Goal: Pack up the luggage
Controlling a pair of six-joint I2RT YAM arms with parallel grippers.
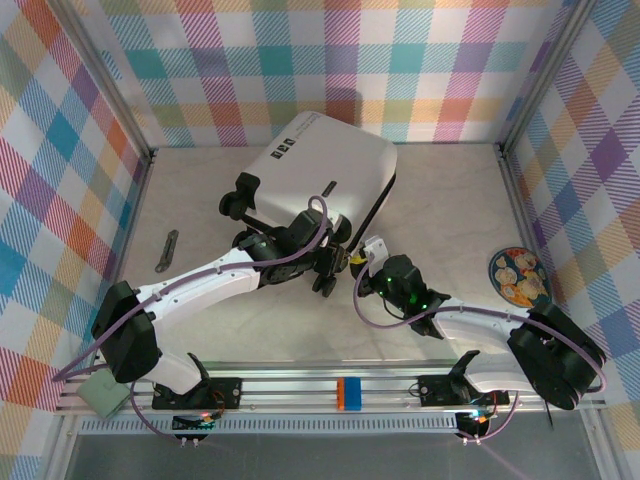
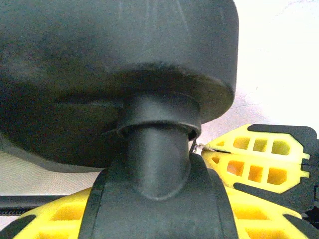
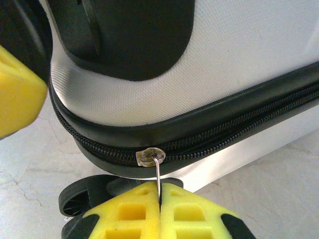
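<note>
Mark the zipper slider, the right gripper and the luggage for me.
zipper slider (image 3: pixel 148 157): right wrist view, on its metal body.
right gripper (image 3: pixel 160 196): right wrist view, the seam between its yellow pads.
luggage (image 1: pixel 325 165): top external view, middle of the white shell.

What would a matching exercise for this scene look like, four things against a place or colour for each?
Things:
1. zipper pull
2. patterned plate
3. black caster
4. luggage shell

Place or colour:
A. white
B. between the fingers of the left gripper
C. pinched in the shut right gripper
D. on the table, far right

Pairs: 1-C, 2-D, 3-B, 4-A
</note>
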